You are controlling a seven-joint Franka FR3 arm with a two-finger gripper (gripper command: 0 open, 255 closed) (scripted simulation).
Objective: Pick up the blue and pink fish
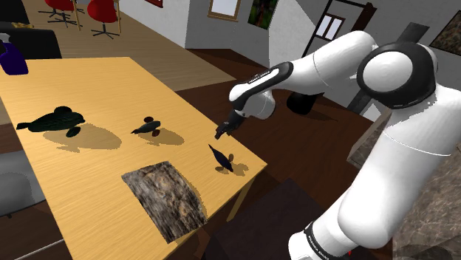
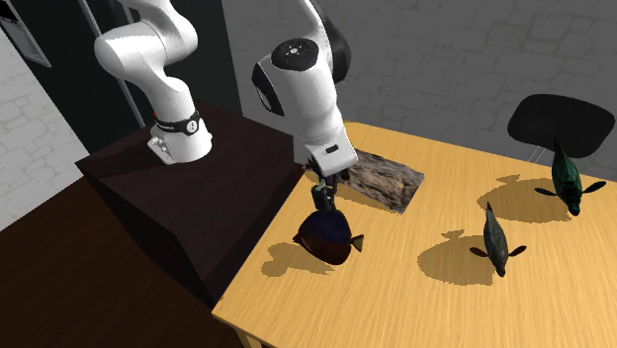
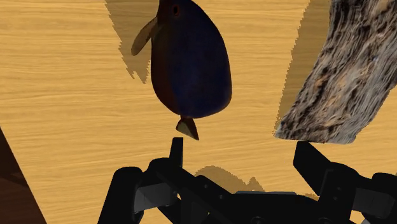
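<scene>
The dark blue fish point(image 2: 326, 234), reddish along the belly and with tan fins, stands on the wooden table point(image 1: 89, 162) close to the edge nearest the stand. It is small and dark in the shoulder view point(image 1: 222, 157). My gripper point(image 2: 322, 193) hangs just above it, also seen from the shoulder point(image 1: 224, 129). In the wrist view the gripper point(image 3: 242, 156) is open, its fingers point(image 3: 176, 149) well apart with nothing between them. The fish point(image 3: 191, 60) lies ahead of the fingertips, nearer one finger, its tail pointing at the gripper.
A rough bark-patterned mat point(image 1: 164, 199) lies beside the fish point(image 3: 343, 70). Two other dark fish stand farther along the table, a small one point(image 1: 148, 127) and a large green one point(image 1: 52, 120). A purple bottle point(image 1: 13, 55) is at the far corner. A black chair point(image 2: 561, 124) stands behind.
</scene>
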